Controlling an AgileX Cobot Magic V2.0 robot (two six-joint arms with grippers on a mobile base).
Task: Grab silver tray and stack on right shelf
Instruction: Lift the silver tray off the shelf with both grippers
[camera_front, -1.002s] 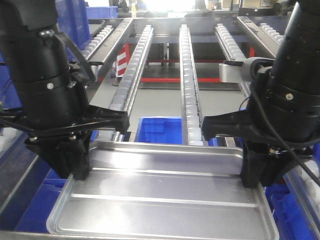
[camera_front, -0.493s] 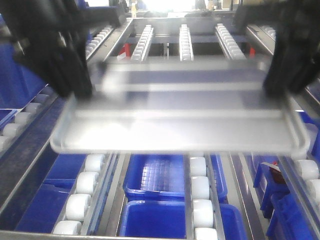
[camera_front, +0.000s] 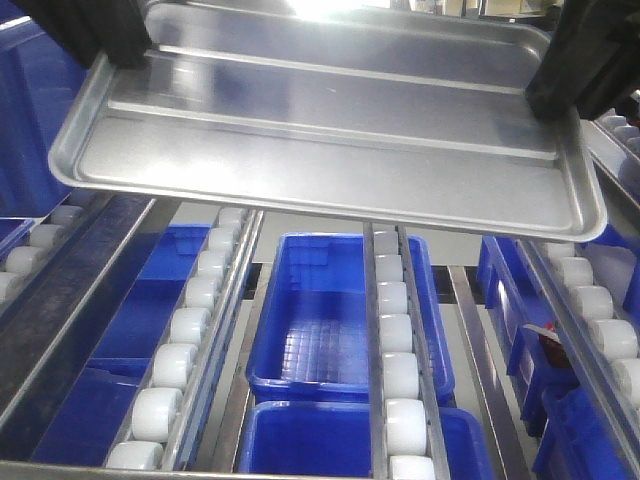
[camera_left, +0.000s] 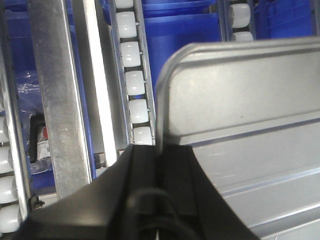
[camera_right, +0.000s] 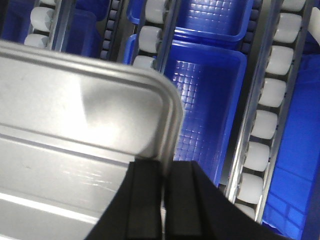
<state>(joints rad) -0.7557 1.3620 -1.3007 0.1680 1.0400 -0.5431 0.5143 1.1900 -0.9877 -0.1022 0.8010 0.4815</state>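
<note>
Silver tray (camera_front: 330, 130) hangs in the air between the two sets of jaws, each clamped on the rim of one short end. The left gripper (camera_left: 159, 150) pinches it just behind a rounded corner, and the right gripper (camera_right: 163, 172) has the opposite rim in the narrow slit between its black fingers. Below the jaws lies what I take to be the right shelf (camera_front: 400, 330), its white rollers (camera_front: 172, 365) in long tracks, with blue bins (camera_front: 340, 310) lower down; the tray touches none of them.

The hold is the weak point. Only a thin lip of metal sits in each pinch, so if one arm leads the other the tray could twist, slip free and drop. It also looks tilted, near long edge lower than the far one; set down like that, the low edge would strike a roller first and lever the rim against the fingers. The gaps between tracks are wide, so a corner lowered off a track could dip towards the bins.

The front view alone shows the whole tray, its two ridges and its tilt, but crops both grippers to dark blocks at the top corners, hiding the pinch. Each wrist view shows that pinch closely, yet only one corner, and little of the height above the rollers
</note>
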